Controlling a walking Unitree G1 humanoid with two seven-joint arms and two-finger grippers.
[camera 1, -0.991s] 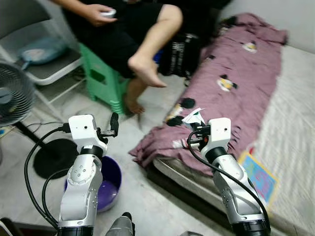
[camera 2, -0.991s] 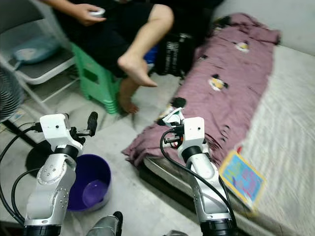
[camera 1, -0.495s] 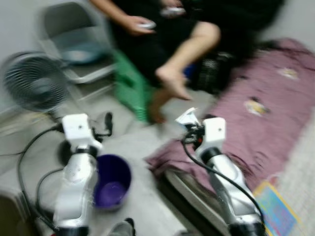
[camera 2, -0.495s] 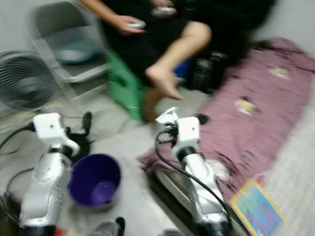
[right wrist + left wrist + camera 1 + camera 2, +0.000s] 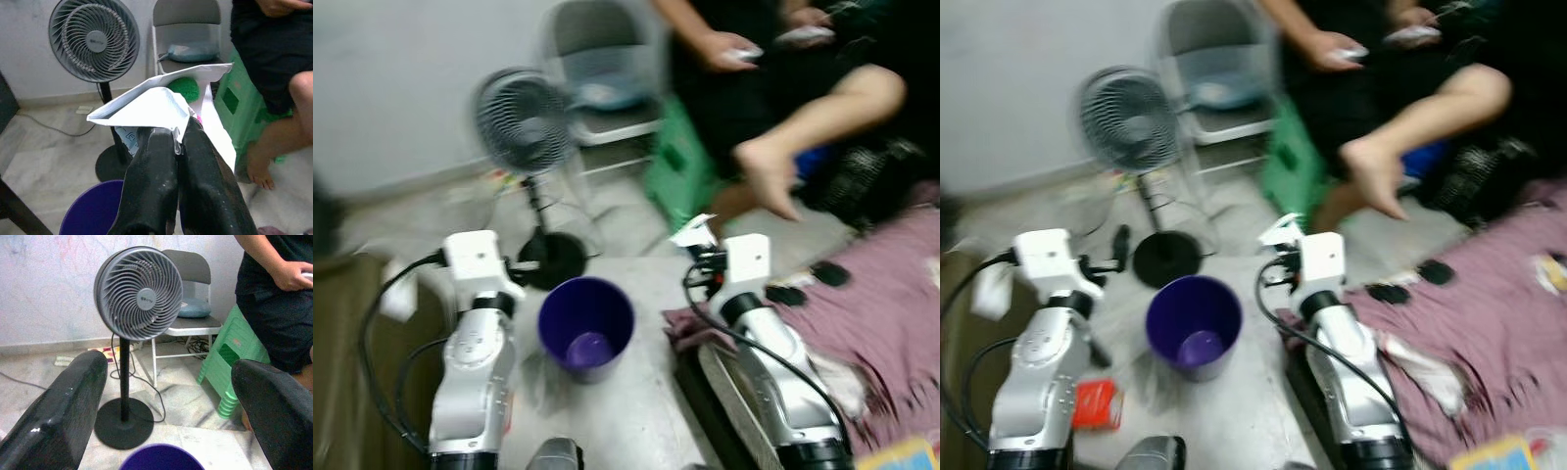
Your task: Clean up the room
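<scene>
A purple bucket (image 5: 586,323) stands on the floor between my two arms, its rim (image 5: 161,456) just under my left gripper. My right gripper (image 5: 177,139) is shut on a crumpled white wrapper (image 5: 146,105), held up a little to the right of the bucket and above its rim level. The wrapper (image 5: 693,231) sticks up from the fingertips. My left gripper (image 5: 166,396) is open and holds nothing, pointing toward the fan beyond the bucket.
A standing fan (image 5: 522,122) and a folding chair (image 5: 602,59) are behind the bucket. A person sits on a green stool (image 5: 680,176), bare foot (image 5: 773,171) hanging near my right arm. A purple blanket (image 5: 881,313) lies at right. A red packet (image 5: 1097,403) is on the floor.
The whole view has swung left: the bed has slid to the right edge, and the fan, chair and bucket have come toward the centre. My right gripper still holds the wrapper.
</scene>
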